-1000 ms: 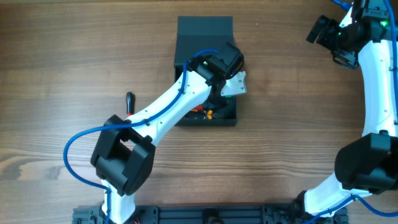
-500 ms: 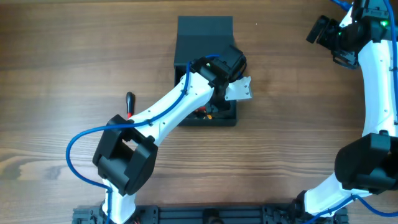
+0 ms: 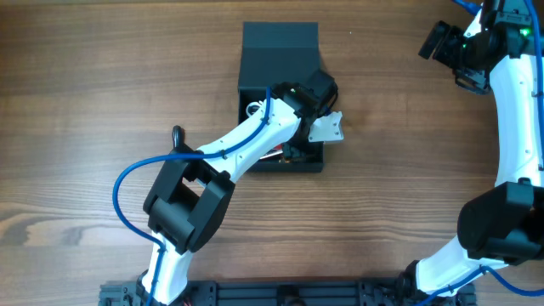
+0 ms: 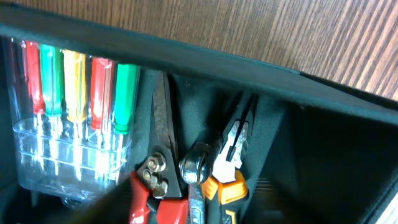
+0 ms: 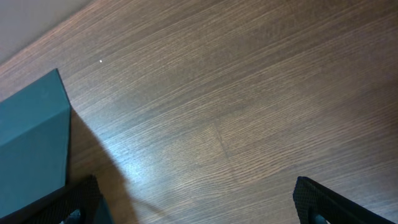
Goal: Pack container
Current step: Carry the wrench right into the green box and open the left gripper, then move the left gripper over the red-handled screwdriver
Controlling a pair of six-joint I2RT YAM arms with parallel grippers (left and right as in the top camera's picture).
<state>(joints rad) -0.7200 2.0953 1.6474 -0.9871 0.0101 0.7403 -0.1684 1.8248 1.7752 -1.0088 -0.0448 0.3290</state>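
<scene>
The dark teal container (image 3: 248, 93) stands mid-table with its lid (image 3: 280, 44) folded back. My left arm (image 3: 255, 136) reaches into it. Inside lie a clear case of coloured screwdrivers (image 4: 74, 87), red-handled cutters (image 4: 154, 186), a steel wrench (image 4: 195, 167) and orange-handled pliers (image 4: 229, 182). My left gripper (image 4: 193, 211) hovers just over these tools, open, its blurred dark fingers (image 4: 102, 199) either side of them and gripping nothing. My right gripper (image 5: 199, 205) hangs open over bare wood at the far right (image 3: 442, 42), beside the lid's teal edge (image 5: 31, 143).
A black-handled tool (image 3: 177, 134) lies on the table left of the container, partly under my left arm. The container's dark right wall (image 4: 249, 62) runs across the left wrist view. A blue cable (image 3: 136, 183) loops off the left arm.
My left gripper has opened inside the container. The left arm's elbow has swung right and its wrist has shifted slightly. The right arm has stayed still.
</scene>
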